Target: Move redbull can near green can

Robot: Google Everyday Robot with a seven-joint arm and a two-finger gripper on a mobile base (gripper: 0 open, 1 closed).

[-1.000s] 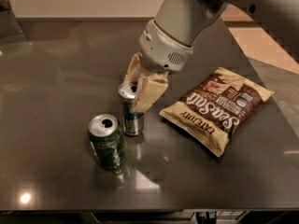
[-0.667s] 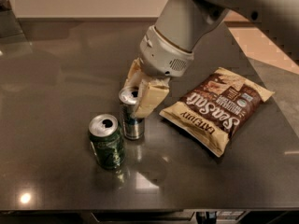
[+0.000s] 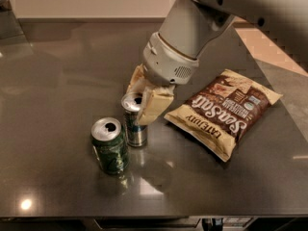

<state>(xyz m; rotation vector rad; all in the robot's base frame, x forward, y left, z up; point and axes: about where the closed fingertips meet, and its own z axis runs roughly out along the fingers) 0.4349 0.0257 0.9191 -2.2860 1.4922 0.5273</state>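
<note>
While cream fingers (image 3: 153, 102) of the gripper (image 3: 140, 104) open around the slim blue-and-silver redbull can (image 3: 137, 131), the mottled dark green can (image 3: 110, 150) stands just beside at 8 o'clock; the grey table (image 3: 57, 71) lies open toward 10 o'clock; the brown chip bag (image 3: 226, 114) reads "SeaSalt".

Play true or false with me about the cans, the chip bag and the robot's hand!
1. The redbull can stands upright close beside the green can. True.
2. The green can is lying on its side. False: it stands upright.
3. The hand is at the redbull can's top. True.
4. The chip bag lies left of both cans. False: it lies to their right.
</note>
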